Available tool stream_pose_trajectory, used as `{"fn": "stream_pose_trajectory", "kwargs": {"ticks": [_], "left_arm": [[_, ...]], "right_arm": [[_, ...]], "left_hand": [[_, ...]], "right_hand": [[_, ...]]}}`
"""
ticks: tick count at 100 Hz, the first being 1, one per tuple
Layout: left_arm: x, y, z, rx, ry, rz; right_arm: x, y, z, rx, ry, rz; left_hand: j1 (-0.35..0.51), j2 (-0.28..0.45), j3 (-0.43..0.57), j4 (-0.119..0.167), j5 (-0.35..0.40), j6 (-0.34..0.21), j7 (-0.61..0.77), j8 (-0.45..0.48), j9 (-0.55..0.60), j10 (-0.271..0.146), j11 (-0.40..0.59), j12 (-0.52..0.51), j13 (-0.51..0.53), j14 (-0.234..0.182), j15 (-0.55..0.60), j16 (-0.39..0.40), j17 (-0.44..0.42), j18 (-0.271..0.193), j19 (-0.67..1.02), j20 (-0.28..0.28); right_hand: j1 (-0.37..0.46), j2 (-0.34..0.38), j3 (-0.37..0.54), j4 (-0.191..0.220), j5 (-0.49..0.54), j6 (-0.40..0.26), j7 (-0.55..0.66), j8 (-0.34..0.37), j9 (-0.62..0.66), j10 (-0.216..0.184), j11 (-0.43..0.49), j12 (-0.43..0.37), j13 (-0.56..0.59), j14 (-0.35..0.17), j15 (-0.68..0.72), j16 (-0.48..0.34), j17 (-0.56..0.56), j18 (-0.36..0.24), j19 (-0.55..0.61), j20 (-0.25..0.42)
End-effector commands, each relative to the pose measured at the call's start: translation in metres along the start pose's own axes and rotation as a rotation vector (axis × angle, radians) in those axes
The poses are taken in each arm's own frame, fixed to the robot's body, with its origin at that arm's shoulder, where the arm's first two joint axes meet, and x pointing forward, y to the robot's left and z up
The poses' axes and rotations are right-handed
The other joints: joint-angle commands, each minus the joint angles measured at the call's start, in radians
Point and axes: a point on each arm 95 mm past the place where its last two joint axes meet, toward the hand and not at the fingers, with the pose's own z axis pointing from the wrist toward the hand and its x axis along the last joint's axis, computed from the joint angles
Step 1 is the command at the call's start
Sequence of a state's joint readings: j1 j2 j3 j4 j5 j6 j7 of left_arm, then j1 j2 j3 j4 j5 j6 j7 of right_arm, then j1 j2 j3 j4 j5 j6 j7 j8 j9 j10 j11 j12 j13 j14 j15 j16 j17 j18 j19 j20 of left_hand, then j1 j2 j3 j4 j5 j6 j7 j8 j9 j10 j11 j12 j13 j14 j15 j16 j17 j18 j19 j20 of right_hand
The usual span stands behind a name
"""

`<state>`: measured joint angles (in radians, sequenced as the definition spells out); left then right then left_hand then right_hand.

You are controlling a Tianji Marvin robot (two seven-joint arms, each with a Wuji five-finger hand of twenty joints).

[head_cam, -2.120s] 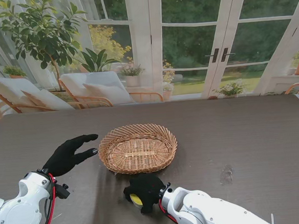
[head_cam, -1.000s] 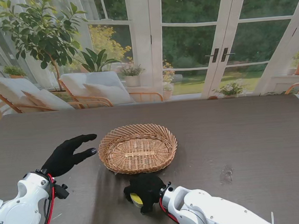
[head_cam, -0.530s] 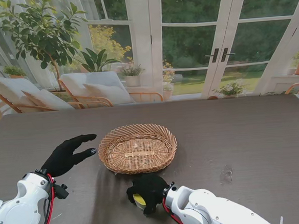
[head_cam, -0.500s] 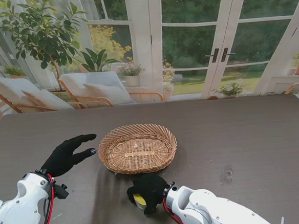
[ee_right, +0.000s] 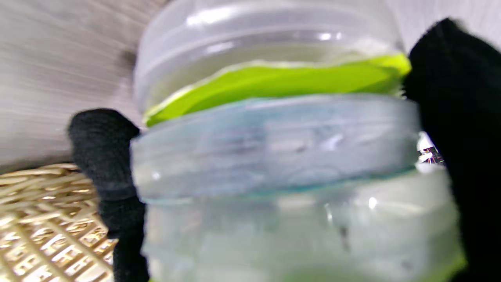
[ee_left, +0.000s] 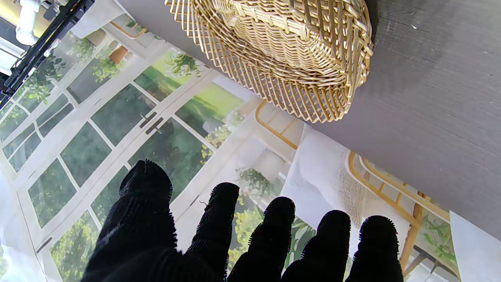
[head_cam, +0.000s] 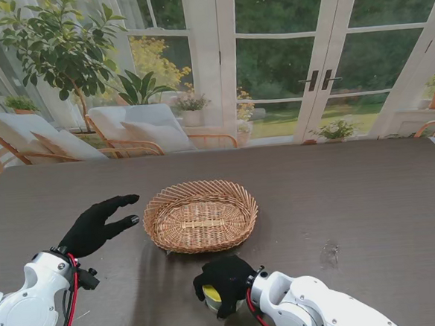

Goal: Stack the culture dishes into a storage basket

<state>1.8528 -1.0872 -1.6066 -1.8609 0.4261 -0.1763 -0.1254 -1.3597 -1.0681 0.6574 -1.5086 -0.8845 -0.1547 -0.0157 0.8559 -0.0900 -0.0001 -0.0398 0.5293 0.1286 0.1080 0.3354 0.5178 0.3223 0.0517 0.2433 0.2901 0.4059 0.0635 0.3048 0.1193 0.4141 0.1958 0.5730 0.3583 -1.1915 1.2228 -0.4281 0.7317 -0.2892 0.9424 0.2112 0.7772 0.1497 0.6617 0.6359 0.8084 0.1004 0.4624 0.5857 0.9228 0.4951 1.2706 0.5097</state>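
The oval wicker basket (head_cam: 201, 223) sits mid-table with nothing visible inside; its rim also shows in the left wrist view (ee_left: 297, 55) and the right wrist view (ee_right: 43, 227). My right hand (head_cam: 224, 282), in a black glove, is closed over a stack of clear culture dishes with a yellow-green layer (head_cam: 210, 293), on the table just nearer to me than the basket. Close up, the stacked dishes (ee_right: 274, 149) fill the right wrist view, fingers (ee_right: 105, 156) on both sides. My left hand (head_cam: 98, 223) hovers open to the basket's left, fingers spread (ee_left: 219, 219).
The dark wooden table (head_cam: 354, 198) stretches to the right, with a pale smudge (head_cam: 330, 253) near my right forearm. Beyond the far edge stand chairs, plants and glass doors.
My right hand with the dishes has slid slightly right and nearer to me over the last two seconds. The left hand and basket have stayed put.
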Motion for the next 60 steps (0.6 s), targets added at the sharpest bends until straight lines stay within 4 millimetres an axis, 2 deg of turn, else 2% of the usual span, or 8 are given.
{"fn": "stream_pose_trajectory", "kwargs": {"ticks": [1,35,60], "left_arm": [[0.002,0.002,-0.001,-0.011,0.004,-0.005],[0.002,0.001,-0.003,-0.009,0.004,-0.004],[0.001,0.001,-0.003,-0.008,0.003,-0.003]], "right_arm": [[0.002,-0.006,-0.007,0.033,-0.001,0.011],[0.001,0.022,-0.014,-0.001,-0.02,0.029],[-0.003,0.054,-0.015,-0.045,-0.062,0.041]], "left_hand": [[0.025,0.038,-0.017,0.029,0.014,0.002,0.003,0.004,0.013,0.007,0.002,0.008,0.021,0.009,0.011,0.008,-0.004,0.027,-0.001,0.014],[0.025,0.039,-0.018,0.029,0.012,0.002,0.003,0.004,0.011,0.004,0.002,0.008,0.02,0.009,0.01,0.008,-0.003,0.029,-0.002,0.014],[0.025,0.038,-0.018,0.029,0.011,0.004,0.002,0.003,0.011,0.006,0.002,0.008,0.02,0.009,0.01,0.008,-0.004,0.031,-0.002,0.014]], "right_hand": [[0.289,0.154,0.212,0.109,0.144,0.084,0.369,0.051,0.331,-0.107,0.291,0.151,0.508,-0.141,0.612,0.07,0.16,-0.303,0.202,0.09],[0.29,0.155,0.21,0.111,0.145,0.086,0.368,0.053,0.331,-0.106,0.289,0.154,0.508,-0.141,0.611,0.072,0.161,-0.303,0.202,0.09],[0.291,0.157,0.209,0.113,0.144,0.088,0.368,0.053,0.331,-0.105,0.288,0.155,0.508,-0.139,0.611,0.073,0.161,-0.304,0.203,0.091]]}}
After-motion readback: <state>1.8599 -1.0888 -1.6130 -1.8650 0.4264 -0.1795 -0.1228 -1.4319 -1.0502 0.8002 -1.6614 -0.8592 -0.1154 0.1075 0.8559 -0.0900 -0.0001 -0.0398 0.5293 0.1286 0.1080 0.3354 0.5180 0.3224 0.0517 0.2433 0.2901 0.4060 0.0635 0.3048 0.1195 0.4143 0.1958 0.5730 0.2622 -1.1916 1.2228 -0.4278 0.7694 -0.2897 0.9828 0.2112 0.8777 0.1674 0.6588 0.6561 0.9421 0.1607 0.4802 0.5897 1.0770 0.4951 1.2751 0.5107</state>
